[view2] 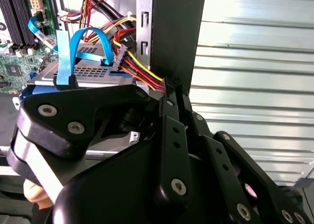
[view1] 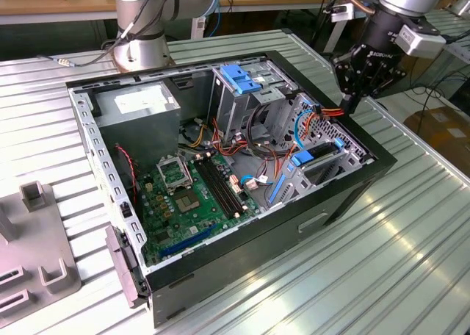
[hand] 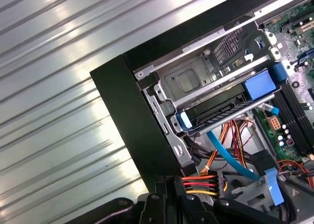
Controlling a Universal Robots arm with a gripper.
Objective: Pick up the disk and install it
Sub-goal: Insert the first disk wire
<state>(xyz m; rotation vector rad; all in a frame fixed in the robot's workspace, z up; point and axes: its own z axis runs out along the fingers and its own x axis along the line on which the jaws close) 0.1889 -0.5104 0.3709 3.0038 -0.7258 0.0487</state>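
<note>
- Claw in the exterior view hangs over the corner of the open PC case on the exterior view's right. The case sits on the ribbed counter, disk in its bay nearby.
- Second wrist view: claw's narrow, pinched on the coloured wire bundle.
- First wrist view: disk's slotted into the corner bay, blue rails at its ends.

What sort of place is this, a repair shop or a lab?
Probably a robotics lab: an opened computer case sits on a ribbed metal table, a robot arm's gripper hangs over its edge, and a second arm's base stands behind.
</note>
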